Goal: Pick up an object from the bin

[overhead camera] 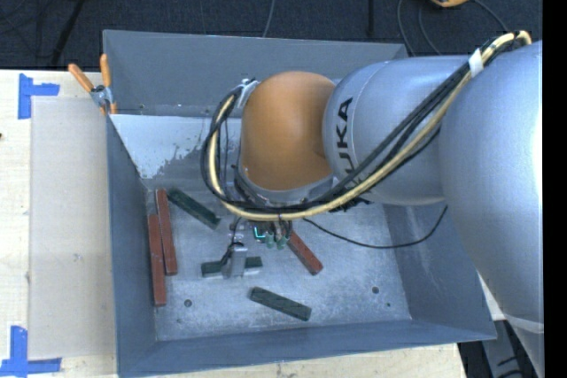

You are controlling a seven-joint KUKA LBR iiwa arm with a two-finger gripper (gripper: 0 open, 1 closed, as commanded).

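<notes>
Dark grey-green flat bar (pixel 214 269): lies flat on the bin floor, left of centre, apart from its neighbours, so it looks an easy piece to single out.
Gripper (pixel 237 256): comes down right onto the middle of that bar, touching or just above it. I cannot tell whether it is spread or closed, nor whether the bar is gripped.
Step, as I judge it: at the bar, ready to grasp; nothing is lifted yet.
Short red-brown bar (pixel 305 255): slanted, just right of the gripper, near enough to be nudged.
Second dark bar (pixel 194 209): up-left, clear of the gripper.
Third dark bar (pixel 280 304): towards the front, well apart.
Two long red-brown strips (pixel 160 252): side by side along the left wall.
Grey metal bin (pixel 266 57): sloped walls send loose pieces onto the floor.
</notes>
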